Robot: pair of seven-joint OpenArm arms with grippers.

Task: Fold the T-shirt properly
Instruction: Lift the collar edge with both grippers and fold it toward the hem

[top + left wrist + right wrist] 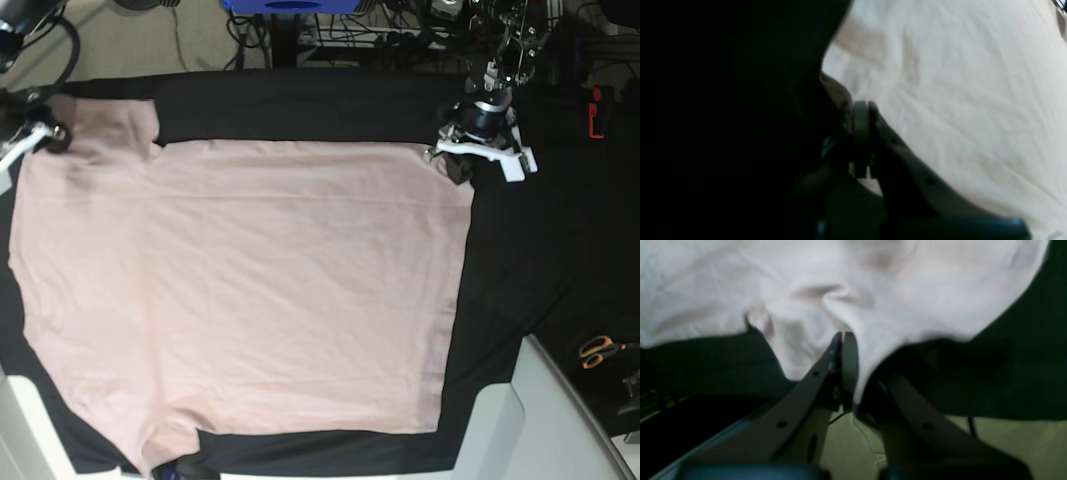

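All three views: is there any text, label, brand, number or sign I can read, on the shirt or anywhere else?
None can be read.
T-shirt: plain, no print or visible label.
Black cloth under it: no markings.
Blue object at the top edge of the base view: no legible text.
Orange-handled scissors: too small to show any marking.
Both wrist views are too blurred to show lettering.

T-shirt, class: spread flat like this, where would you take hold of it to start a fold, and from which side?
Grip the T-shirt at its far corners, coming in from the outer edges: it lies flat, so only hems offer a pinch. The left gripper and right gripper are shut there.
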